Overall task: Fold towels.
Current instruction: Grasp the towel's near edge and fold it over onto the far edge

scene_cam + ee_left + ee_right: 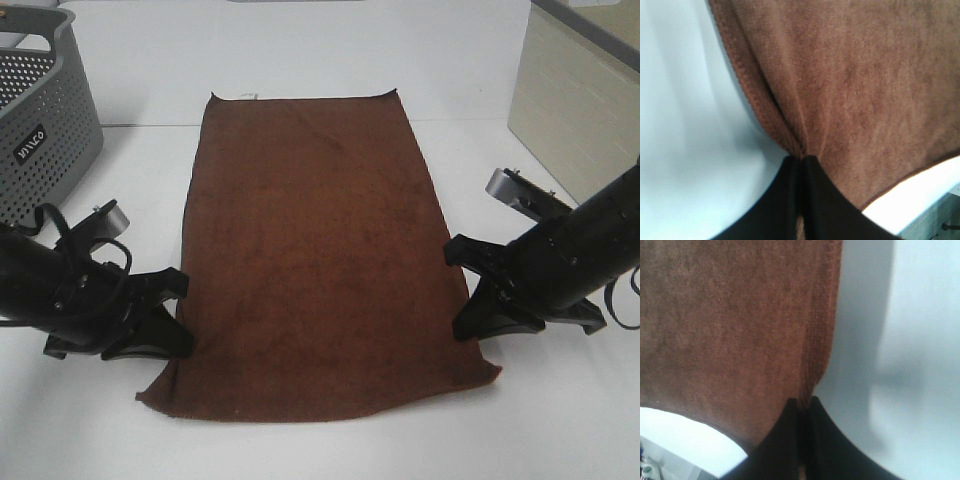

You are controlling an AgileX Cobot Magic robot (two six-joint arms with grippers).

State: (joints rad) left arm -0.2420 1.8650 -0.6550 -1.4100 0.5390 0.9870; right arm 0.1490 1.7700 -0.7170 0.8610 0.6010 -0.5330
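Observation:
The dark reddish-brown towel (pixel 315 250) lies flat and lengthwise on the white table, with a small white tag (pixel 246 96) at its far short edge. My left gripper (pixel 180 318) is shut on the towel's left long edge near the front corner; the left wrist view shows the closed fingers (pixel 790 200) pinching the hem (pixel 799 150). My right gripper (pixel 464 295) is shut on the right long edge near the front; the right wrist view shows its fingers (pixel 820 445) closed on the towel edge (pixel 805 401).
A grey perforated basket (pixel 40 120) stands at the back left of the table. A beige box-like unit (pixel 580 100) stands at the back right. The white table (pixel 320 440) runs on in front of the towel.

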